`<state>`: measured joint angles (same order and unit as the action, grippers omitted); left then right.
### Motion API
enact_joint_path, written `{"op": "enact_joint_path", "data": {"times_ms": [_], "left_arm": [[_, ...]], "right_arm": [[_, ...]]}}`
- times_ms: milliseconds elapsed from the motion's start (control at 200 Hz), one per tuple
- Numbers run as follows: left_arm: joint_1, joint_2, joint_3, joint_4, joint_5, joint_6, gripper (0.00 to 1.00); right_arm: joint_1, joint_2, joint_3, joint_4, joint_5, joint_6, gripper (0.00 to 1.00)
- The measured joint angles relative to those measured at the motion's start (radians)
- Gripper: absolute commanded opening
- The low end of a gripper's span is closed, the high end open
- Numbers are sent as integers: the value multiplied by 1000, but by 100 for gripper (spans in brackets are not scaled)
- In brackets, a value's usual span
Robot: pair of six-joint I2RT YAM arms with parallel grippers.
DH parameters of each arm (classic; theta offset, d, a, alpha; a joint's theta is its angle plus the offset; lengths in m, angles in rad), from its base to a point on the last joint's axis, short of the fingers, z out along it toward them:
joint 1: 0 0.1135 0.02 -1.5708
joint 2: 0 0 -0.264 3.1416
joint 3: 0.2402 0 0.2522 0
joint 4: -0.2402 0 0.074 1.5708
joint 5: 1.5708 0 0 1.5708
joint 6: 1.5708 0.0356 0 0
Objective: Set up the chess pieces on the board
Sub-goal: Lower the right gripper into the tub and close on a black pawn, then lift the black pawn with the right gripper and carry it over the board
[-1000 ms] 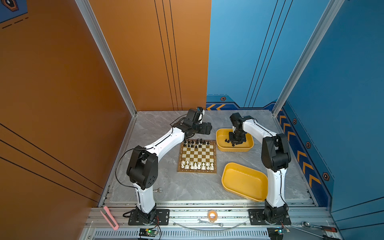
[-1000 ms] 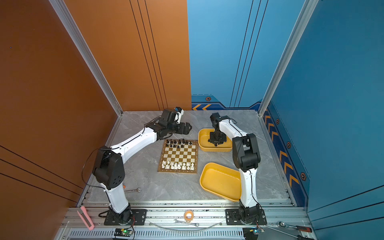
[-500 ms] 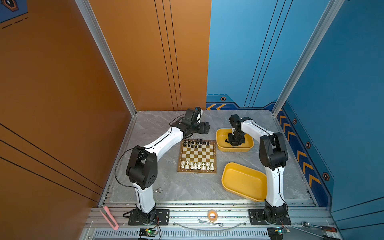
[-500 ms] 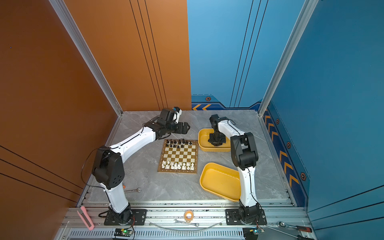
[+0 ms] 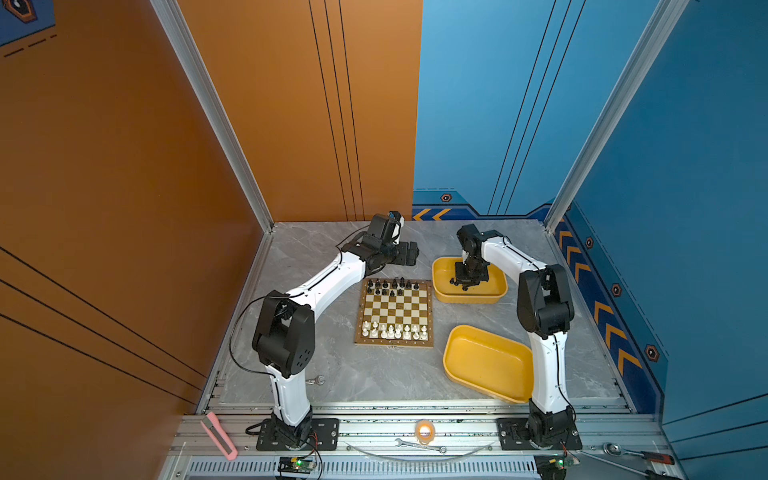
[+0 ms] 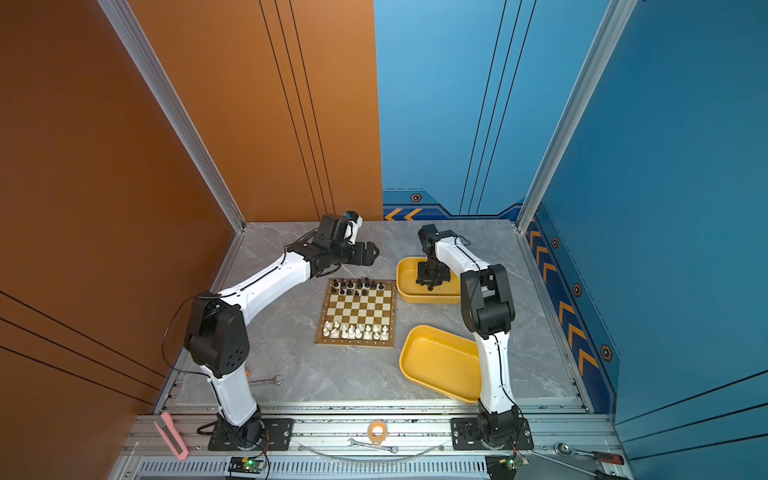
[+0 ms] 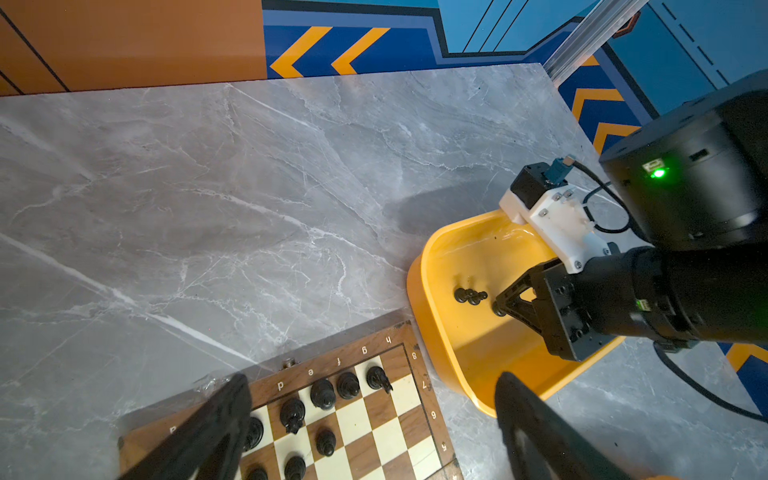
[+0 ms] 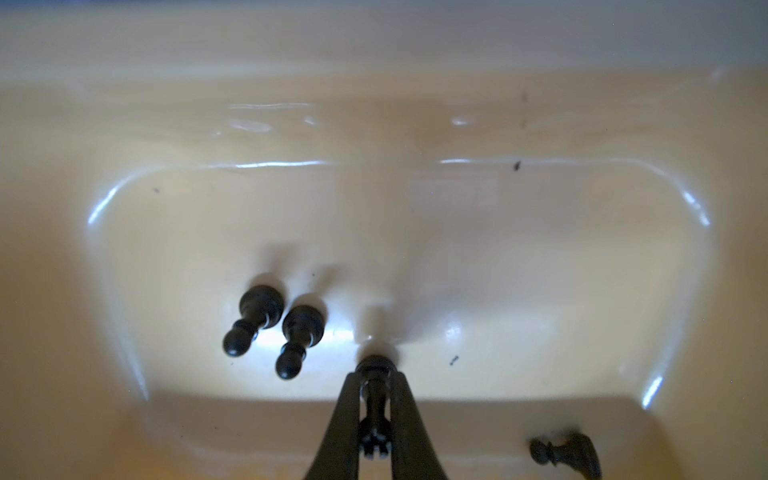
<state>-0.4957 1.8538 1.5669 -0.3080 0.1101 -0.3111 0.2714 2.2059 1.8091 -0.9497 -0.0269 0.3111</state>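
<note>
The board [image 5: 395,309] [image 6: 359,309] lies mid-table, with black chess pieces [image 5: 390,286] on its far rows and white ones [image 5: 395,331] on its near rows. My right gripper [image 5: 467,284] [image 8: 376,378] is down in the far yellow tray [image 5: 469,297], shut on a black piece [image 8: 376,440] that has a notched crown. Two black pawns [image 8: 253,320] lie on their sides beside it, and another black piece [image 8: 565,455] lies off to one side. My left gripper [image 5: 409,254] [image 7: 371,384] hovers open above the board's far edge, holding nothing.
A second yellow tray [image 5: 486,365] with nothing in it sits at the near right of the board. A wrench [image 5: 315,380] lies by the left arm's base. On the front rail are a pink cutter [image 5: 219,435], a tape roll [image 5: 424,430] and hand tools.
My right gripper's jaws have closed on the black piece in the far tray. The left arm has barely moved and stays open.
</note>
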Motion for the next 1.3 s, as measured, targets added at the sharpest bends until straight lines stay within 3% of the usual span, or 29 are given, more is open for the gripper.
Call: {"op": "enact_joint_path", "data": {"times_ms": [230, 666, 996, 1302], "left_arm": [[6, 4, 0, 0, 0, 0, 92], [59, -58, -91, 7, 0, 8, 92], [98, -198, -251, 41, 0, 7, 92], [140, -264, -350, 66, 4, 7, 92]], "right_arm": [[0, 0, 74, -22, 3, 0, 9], [98, 28, 448, -111, 0, 4, 9], [209, 133, 465, -134, -12, 30, 8], [247, 149, 432, -140, -23, 38, 8]]}}
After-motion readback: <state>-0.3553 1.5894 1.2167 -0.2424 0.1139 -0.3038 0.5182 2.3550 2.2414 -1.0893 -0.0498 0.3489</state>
